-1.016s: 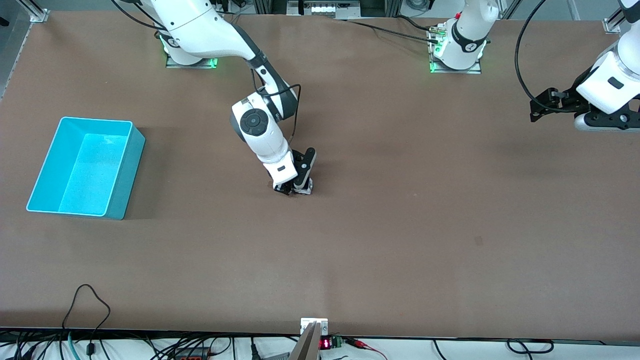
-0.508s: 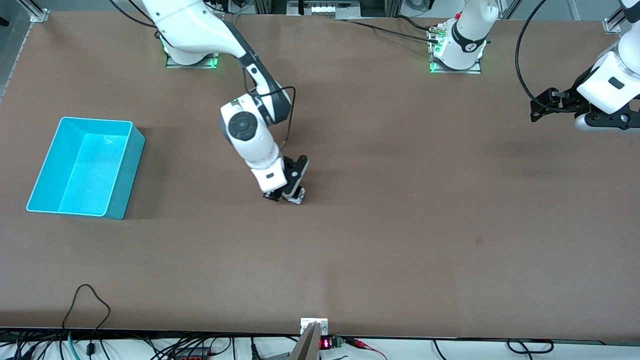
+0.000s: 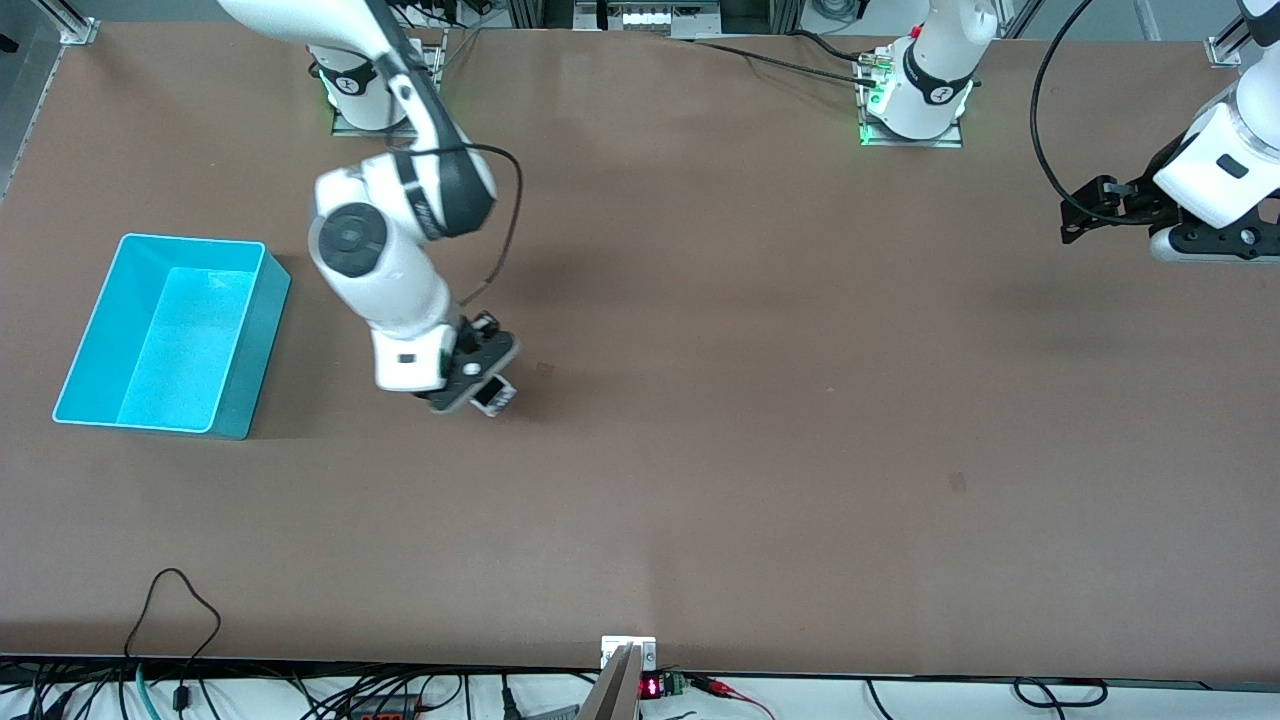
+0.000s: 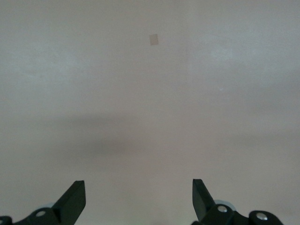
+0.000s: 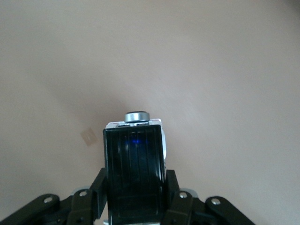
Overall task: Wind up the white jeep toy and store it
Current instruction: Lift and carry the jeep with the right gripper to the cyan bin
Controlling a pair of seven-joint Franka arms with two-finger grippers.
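Observation:
My right gripper (image 3: 480, 392) is shut on the white jeep toy (image 3: 492, 393) and holds it over the bare table between the table's middle and the turquoise bin (image 3: 170, 335). In the right wrist view the jeep's black roof (image 5: 136, 176) sits clamped between the two fingers (image 5: 98, 192), with its white body and a spare wheel showing at the tip. My left gripper (image 3: 1085, 210) is open and empty, held up over the left arm's end of the table, where the arm waits. In the left wrist view its fingertips (image 4: 75, 199) stand wide apart over bare table.
The bin stands open and empty at the right arm's end of the table. A small pale mark (image 3: 545, 369) lies on the table beside the jeep. Cables and a small fixture (image 3: 628, 655) run along the table edge nearest the camera.
My right arm has carried the jeep toward the turquoise bin, swinging well away from the table's middle. The left arm has not moved.

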